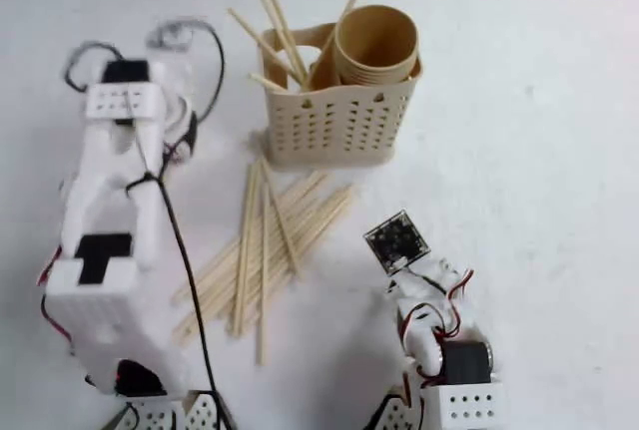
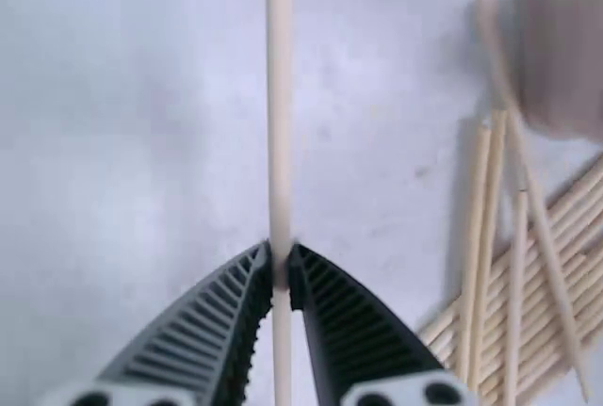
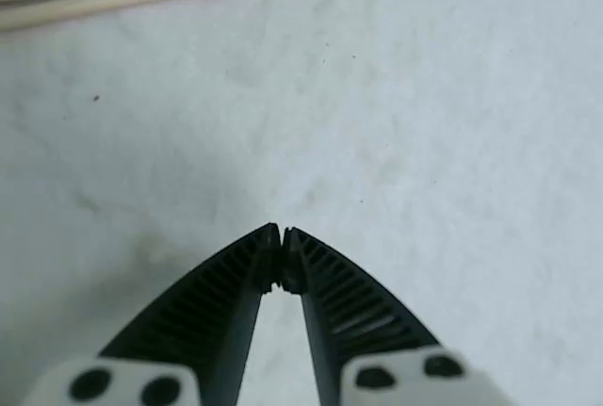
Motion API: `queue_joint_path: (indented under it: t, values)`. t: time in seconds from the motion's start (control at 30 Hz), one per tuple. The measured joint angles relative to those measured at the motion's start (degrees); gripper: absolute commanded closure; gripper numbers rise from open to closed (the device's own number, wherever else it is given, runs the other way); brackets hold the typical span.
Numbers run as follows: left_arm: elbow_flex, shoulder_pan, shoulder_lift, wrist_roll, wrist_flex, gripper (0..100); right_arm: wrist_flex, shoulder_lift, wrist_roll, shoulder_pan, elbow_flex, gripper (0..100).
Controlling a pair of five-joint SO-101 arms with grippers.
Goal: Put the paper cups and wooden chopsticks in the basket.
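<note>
**Left jaws hold one chopstick, basket off to the side**

The left gripper [image 2: 280, 257] is clenched on a single pale wooden chopstick [image 2: 279, 95], whose long axis runs straight out from the jaws. The cream perforated plastic basket [image 1: 339, 126], holding brown paper cups [image 1: 377, 46], stands at upper centre of the high view. The right gripper [image 3: 281, 236] is clenched on nothing, near the loose chopstick pile [image 1: 265, 250].

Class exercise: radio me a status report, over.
Left gripper shut on one chopstick. Right gripper shut, empty. Paper cups in basket; chopstick pile loose beside it. Nothing blocking basket.
</note>
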Motion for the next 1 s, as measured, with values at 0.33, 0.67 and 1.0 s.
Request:
queue_joint_path:
  t: [0.33,0.67,1.0]
  values:
    - [-15.21,11.96,-26.46,0.26,7.21,98,0.00,0.00,0.00,0.00,0.00,97.8]
    - [-15.74,24.88,-26.81,5.54,-18.73,98,0.00,0.00,0.00,-0.26,0.00,97.8]
    - [-15.74,26.29,-11.78,9.05,-38.86,95,0.00,0.00,0.00,-0.26,0.00,97.8]
